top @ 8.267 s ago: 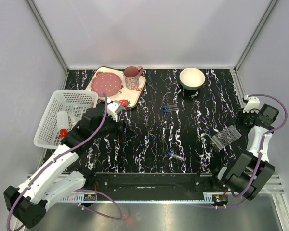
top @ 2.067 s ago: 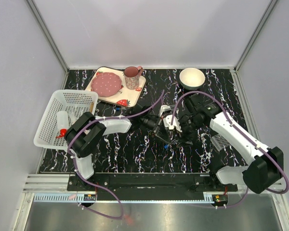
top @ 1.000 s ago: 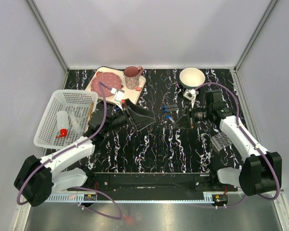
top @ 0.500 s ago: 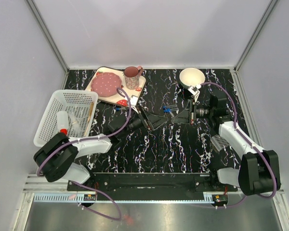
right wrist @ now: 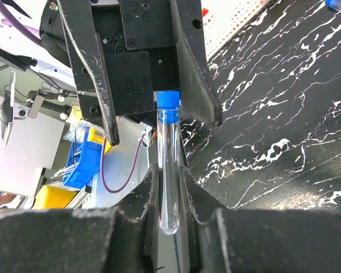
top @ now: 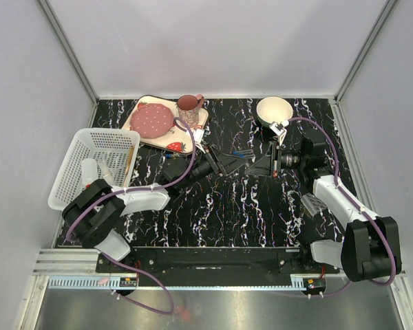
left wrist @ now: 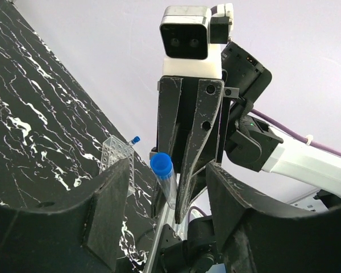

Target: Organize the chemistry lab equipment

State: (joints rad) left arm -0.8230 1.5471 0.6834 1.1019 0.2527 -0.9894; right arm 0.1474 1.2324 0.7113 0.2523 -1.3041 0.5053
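Pinching the tube (right wrist: 169, 148) by its closed end in the right claw (right wrist: 169, 183), in the air over mid-bench (top: 213, 213), blue cap pushed out free. Flanking that cap with the left claw (left wrist: 166, 173), spread and not yet touching: a handover, by the look. Likely bound for the tube rack rightward.

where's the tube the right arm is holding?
Top view: mid-air over the table's centre. The tube is clamped in the right tool, its blue cap between the left tool's open fingers.
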